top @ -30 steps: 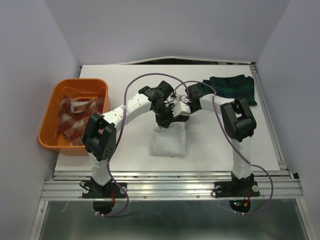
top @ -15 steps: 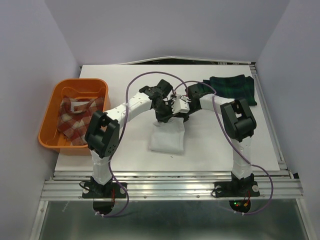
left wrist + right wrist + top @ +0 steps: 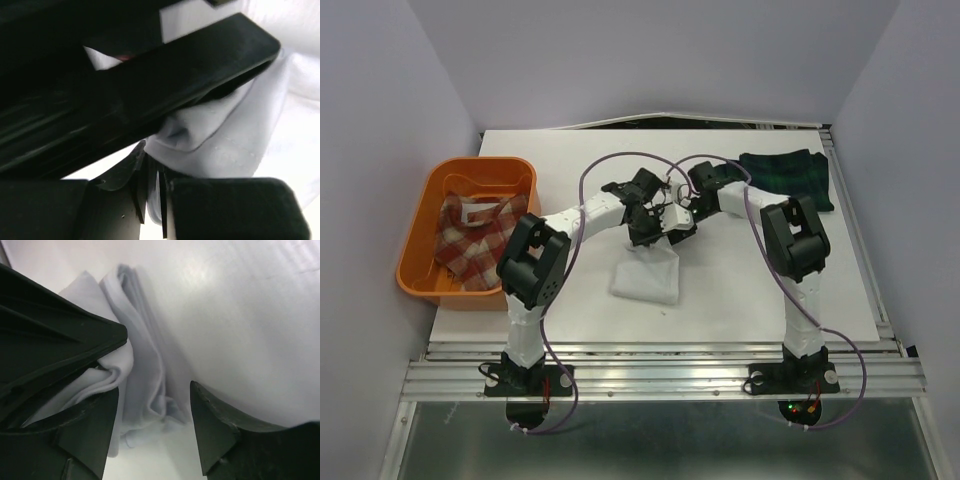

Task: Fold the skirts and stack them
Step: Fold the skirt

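The white skirt (image 3: 645, 280) hangs bunched from my left gripper (image 3: 647, 238), its lower part resting on the white table (image 3: 770, 290). In the left wrist view my left gripper (image 3: 152, 197) is shut, with a fold of the white skirt (image 3: 225, 135) pinched between its fingers. My right gripper (image 3: 677, 222) is right beside it. Its jaws (image 3: 154, 390) stand open around folds of the white skirt (image 3: 145, 355) without pinching them. The green-navy plaid skirt (image 3: 788, 178) lies folded at the back right. The red-and-tan plaid skirt (image 3: 470, 235) lies in the orange basket (image 3: 420, 225).
The orange basket stands at the table's left edge. Both arms cross over the table's middle with purple cables looping above them. Grey walls close in the back and sides. A metal rail (image 3: 660, 375) runs along the near edge.
The white skirt has shifted a little to the left. The left arm has come down, and the right arm has barely moved.
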